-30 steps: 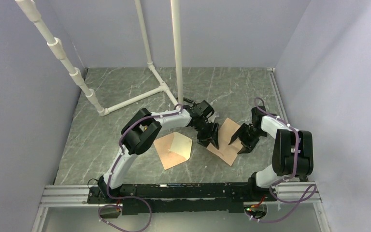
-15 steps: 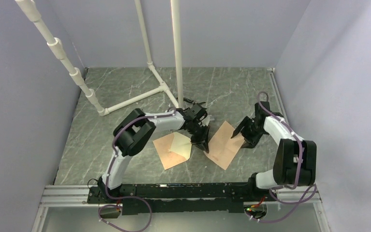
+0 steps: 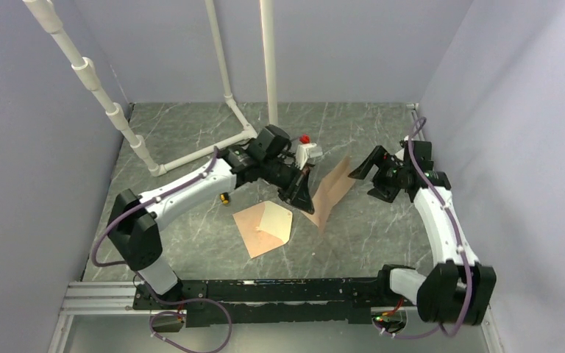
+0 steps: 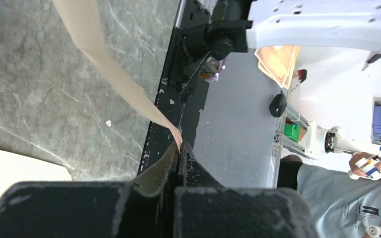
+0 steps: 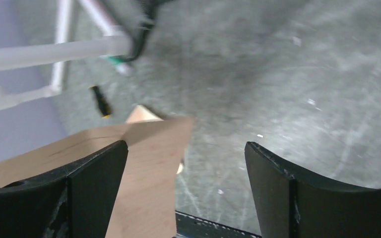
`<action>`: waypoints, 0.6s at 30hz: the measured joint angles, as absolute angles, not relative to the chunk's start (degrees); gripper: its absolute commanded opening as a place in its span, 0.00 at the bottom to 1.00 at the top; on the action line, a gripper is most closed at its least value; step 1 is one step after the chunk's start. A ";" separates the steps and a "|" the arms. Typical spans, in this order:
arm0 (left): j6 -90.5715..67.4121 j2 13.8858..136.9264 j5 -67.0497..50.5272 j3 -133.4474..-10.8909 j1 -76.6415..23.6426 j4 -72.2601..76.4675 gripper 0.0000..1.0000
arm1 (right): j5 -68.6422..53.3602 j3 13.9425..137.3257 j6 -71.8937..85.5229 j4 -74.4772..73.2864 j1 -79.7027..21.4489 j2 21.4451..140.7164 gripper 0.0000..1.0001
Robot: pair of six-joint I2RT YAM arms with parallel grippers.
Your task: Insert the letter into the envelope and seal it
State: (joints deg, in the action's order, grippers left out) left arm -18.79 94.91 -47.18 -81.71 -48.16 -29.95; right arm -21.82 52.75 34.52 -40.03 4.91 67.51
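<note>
The letter [image 3: 331,193], a peach-tan sheet, hangs tilted above the table with one corner pinched in my left gripper [image 3: 305,203]. In the left wrist view the jaws [image 4: 180,148] are shut on that corner and the letter [image 4: 109,54] curves away up and to the left. The envelope [image 3: 265,228] lies flat on the table below and left of the letter, flap open and paler inside showing; a bit of the envelope [image 4: 10,171] shows at the lower left. My right gripper [image 3: 368,180] stands open to the right of the letter, holding nothing. From the right wrist, the letter [image 5: 149,163] sits beside the left finger of the right gripper [image 5: 184,147].
A white pipe frame [image 3: 206,151] lies on the table at the back left, with an upright pole [image 3: 268,66] behind my left arm. Pale lavender walls close in on three sides. A black rail [image 3: 279,290] runs along the near edge.
My left gripper shut on the letter's corner and lifted it up and back. My right gripper opened wide and drew up and back, off the letter.
</note>
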 measured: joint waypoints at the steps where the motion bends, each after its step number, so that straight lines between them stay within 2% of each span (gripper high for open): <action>1: -18.04 94.06 -48.31 -82.28 -47.29 -30.81 0.02 | -23.81 52.75 34.59 -39.03 4.91 65.54 0.95; 11: -17.19 88.66 -56.82 -88.14 -40.14 -33.12 0.02 | -42.65 51.77 42.19 -18.61 4.91 52.25 1.00; 18: -23.68 84.09 -62.19 -90.13 -39.18 -24.01 0.02 | -50.28 48.56 54.50 -1.43 4.84 49.50 0.99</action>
